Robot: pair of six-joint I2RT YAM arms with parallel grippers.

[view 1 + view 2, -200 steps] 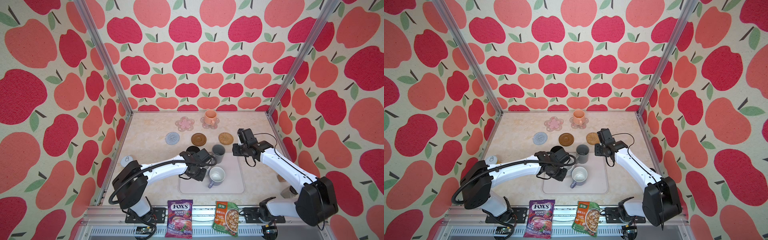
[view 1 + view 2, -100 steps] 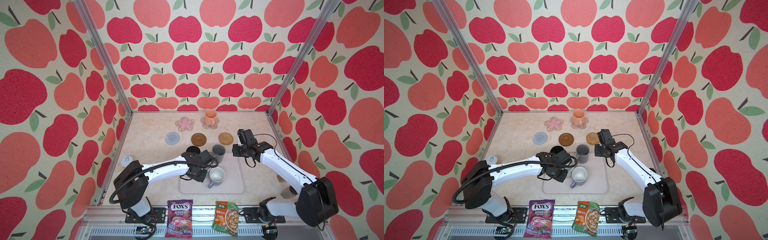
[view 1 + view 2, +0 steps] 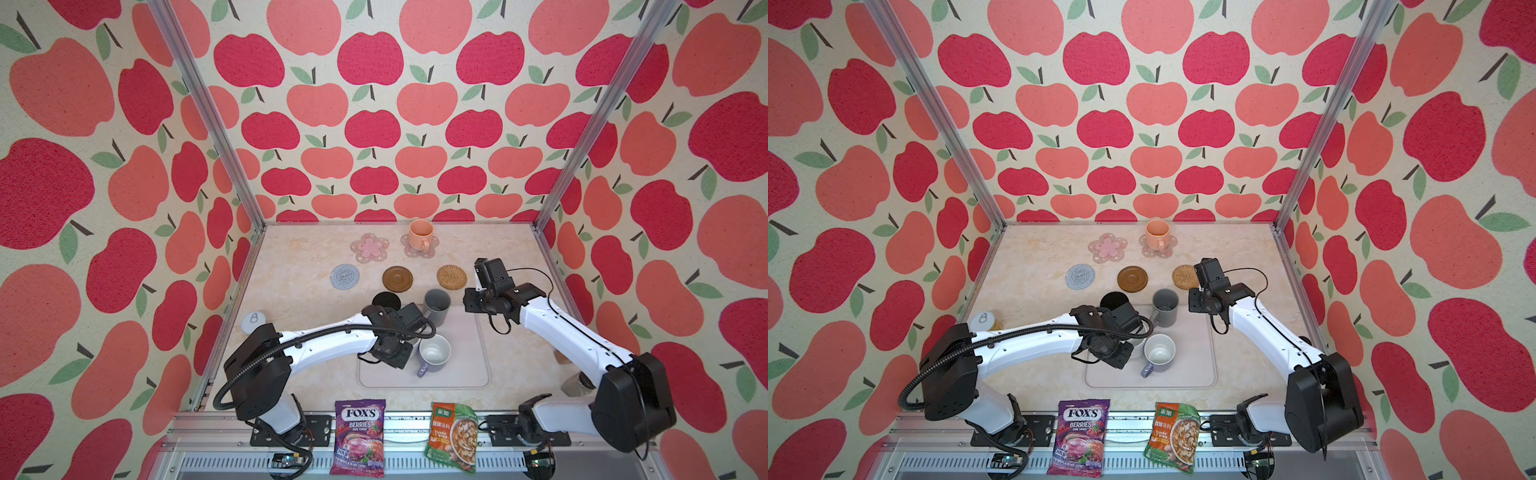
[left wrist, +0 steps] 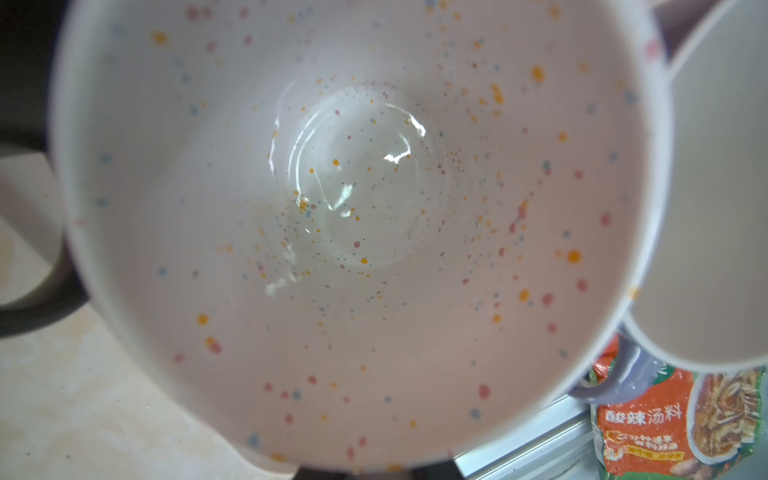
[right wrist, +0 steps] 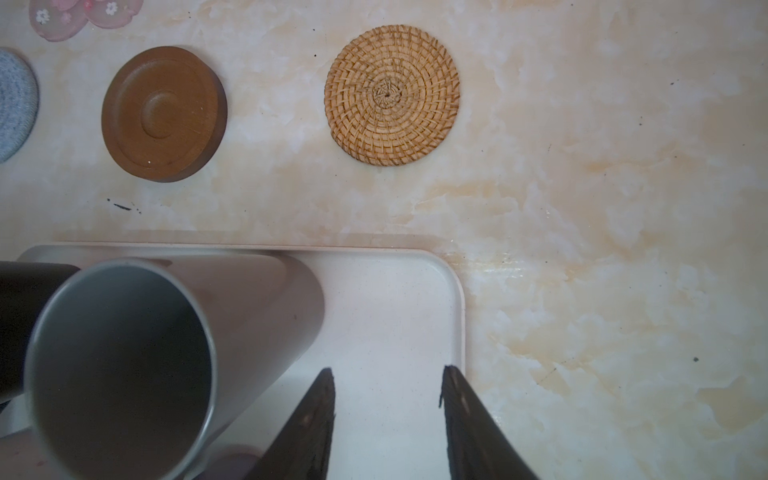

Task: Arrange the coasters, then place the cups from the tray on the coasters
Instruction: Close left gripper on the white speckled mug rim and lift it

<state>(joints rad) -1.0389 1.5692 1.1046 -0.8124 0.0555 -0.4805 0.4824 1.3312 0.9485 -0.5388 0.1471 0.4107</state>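
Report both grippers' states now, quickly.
Left gripper: shut, directly over the speckled white mug; a grip on it cannot be told.
Right gripper: open, empty, above the tray corner.

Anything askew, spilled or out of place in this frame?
Nothing visibly spilled or tipped. Only oddity: the Fox's candy bag and the soup seasoning packet lie across the front rail, hanging off the tabletop edge.

Red and coral apples pattern the walls (image 3: pixel 374 124); the worktop (image 3: pixel 299 266) is cream marble. The woven coaster (image 3: pixel 345 276) is grey, the rattan coaster (image 3: pixel 451 276) tan. The white mug (image 4: pixel 361 232) has orange, red, blue speckles.
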